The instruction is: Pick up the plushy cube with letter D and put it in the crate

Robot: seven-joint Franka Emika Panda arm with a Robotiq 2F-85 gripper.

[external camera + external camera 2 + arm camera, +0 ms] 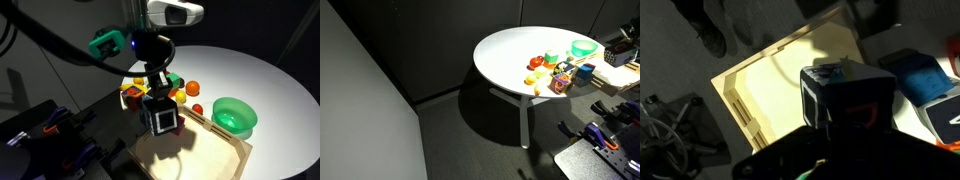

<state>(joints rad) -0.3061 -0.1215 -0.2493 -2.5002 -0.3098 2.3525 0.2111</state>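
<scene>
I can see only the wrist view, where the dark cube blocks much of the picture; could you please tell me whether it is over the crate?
Observer: Yes. In an exterior view the claw holds the plushy cube with letter D clear above the crate, near one corner.
Operator: Thank you. Does anything stand close to the crate?
Observer: A round green bowl sits on the table at the crate's far edge; whether they touch, I cannot tell.
Operator: And the other toys?
Observer: The small toys cluster behind the claw, outside the crate, with an orange ball nearer the bowl.
</scene>
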